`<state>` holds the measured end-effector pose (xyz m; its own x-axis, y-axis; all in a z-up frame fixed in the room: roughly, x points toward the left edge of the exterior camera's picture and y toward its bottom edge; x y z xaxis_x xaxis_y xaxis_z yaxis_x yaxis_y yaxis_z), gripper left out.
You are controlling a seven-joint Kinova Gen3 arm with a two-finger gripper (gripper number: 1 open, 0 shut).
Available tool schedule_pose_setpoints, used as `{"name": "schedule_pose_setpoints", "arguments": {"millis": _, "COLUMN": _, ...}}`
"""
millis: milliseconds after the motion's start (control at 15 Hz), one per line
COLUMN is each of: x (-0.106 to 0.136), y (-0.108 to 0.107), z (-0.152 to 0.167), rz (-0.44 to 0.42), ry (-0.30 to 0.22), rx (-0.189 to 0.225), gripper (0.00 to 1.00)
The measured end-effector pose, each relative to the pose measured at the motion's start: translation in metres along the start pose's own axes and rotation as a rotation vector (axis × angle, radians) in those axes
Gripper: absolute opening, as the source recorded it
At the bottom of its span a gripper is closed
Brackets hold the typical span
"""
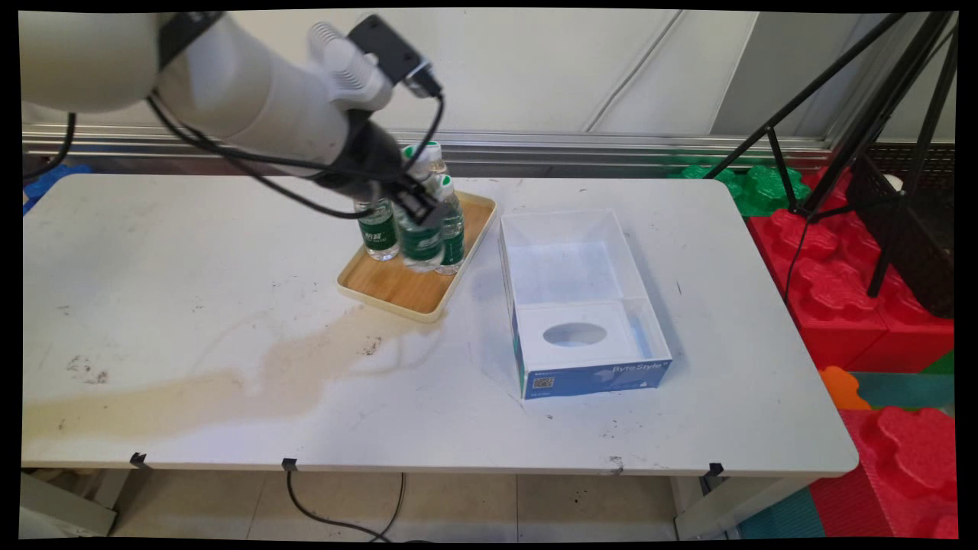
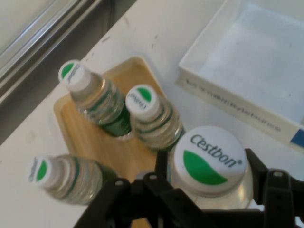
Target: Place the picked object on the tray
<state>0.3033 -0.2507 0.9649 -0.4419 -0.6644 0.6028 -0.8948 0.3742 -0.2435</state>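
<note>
My gripper (image 1: 419,205) reaches down over a wooden tray (image 1: 405,290) and is shut on a clear water bottle (image 1: 420,246) with a green label. In the hand view that bottle's white and green Cestbon cap (image 2: 210,160) sits close up between the two black fingers (image 2: 259,166). Three more such bottles stand on the tray (image 2: 92,142): one at the far side (image 2: 97,100), one just beyond the held one (image 2: 153,118) and one to the left (image 2: 66,178). In the main view two of these bottles flank the held one on the left (image 1: 378,233) and the right (image 1: 454,237).
An open white and blue box (image 1: 592,378) lies just right of the tray, with its corner (image 2: 251,61) in the hand view. A brown stain (image 1: 229,382) crosses the white table (image 1: 191,252). A black tripod (image 1: 879,114) and red foam blocks (image 1: 840,267) stand off the table's right end.
</note>
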Motion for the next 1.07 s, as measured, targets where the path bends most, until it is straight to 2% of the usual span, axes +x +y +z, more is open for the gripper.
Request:
{"name": "schedule_pose_setpoints", "arguments": {"millis": 400, "x": -0.022, "y": -0.024, "z": 0.01, "rz": 0.014, "ry": -0.041, "rx": -0.002, "gripper": 0.0}}
{"name": "schedule_pose_setpoints", "arguments": {"millis": 1067, "x": -0.025, "y": -0.042, "z": 0.066, "rz": 0.09, "ry": -0.076, "rx": -0.041, "gripper": 0.0}}
